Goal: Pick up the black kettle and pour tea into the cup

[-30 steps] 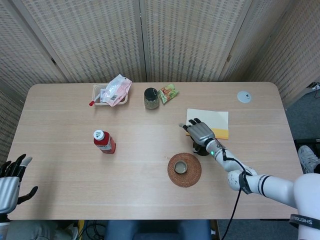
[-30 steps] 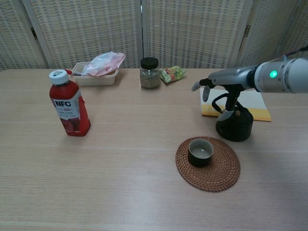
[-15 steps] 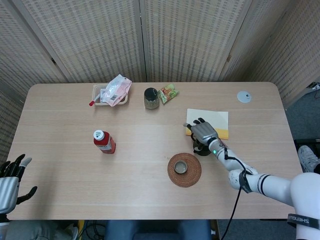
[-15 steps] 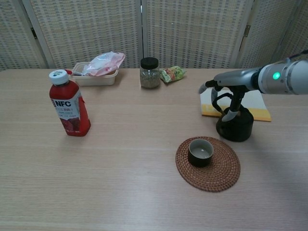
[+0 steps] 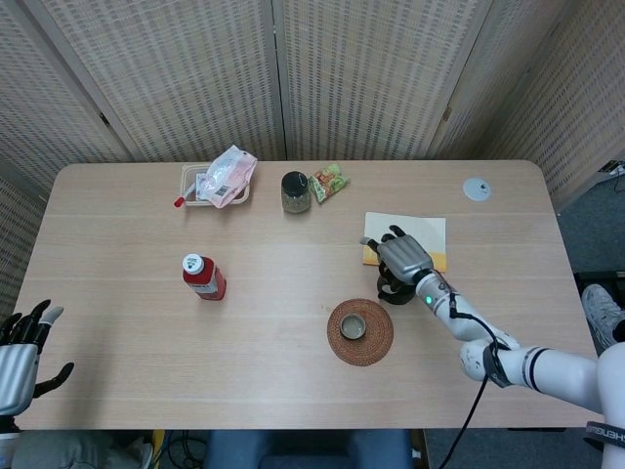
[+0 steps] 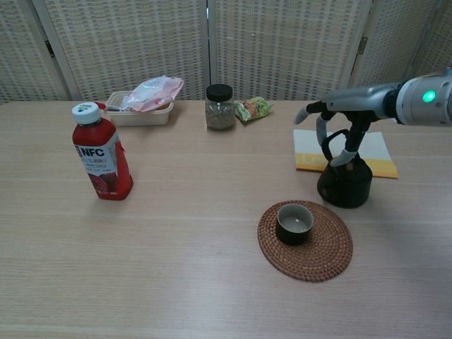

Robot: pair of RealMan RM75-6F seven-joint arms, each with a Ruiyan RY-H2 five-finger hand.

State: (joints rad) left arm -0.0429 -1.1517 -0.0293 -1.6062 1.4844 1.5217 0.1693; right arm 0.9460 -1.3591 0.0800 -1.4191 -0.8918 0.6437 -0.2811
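over the last second the right hand (image 6: 337,123) has slid rightward and risen a little above the black kettle (image 6: 345,182), its fingers (image 6: 342,157) now hanging down by the kettle's looped handle. whether a finger has hooked through that loop or only brushes it, i cannot tell; the kettle sits flat on the table (image 5: 127,322), its body unmoved, just right of and a little beyond the woven coaster (image 6: 305,241) that carries the cup (image 6: 294,222). my reading is that the hand is swinging the handle over to the right and the lift has not begun, so pouring is some way off. the left hand (image 5: 21,355) hangs off the near left corner of the table, fingers spread, holding nothing, and has barely shifted.

the surface is pale wood-grain. on it stand a red juice bottle (image 6: 101,152) toward the left, a plastic tray with a pink bag (image 6: 145,101) at the far side, a dark-lidded jar (image 6: 219,106) and a snack packet (image 6: 252,108) beside it, a yellow-edged notepad (image 5: 410,237) behind the kettle, and a small grey disc (image 5: 477,189) far right. woven reed screens (image 5: 293,68) close in the space behind.
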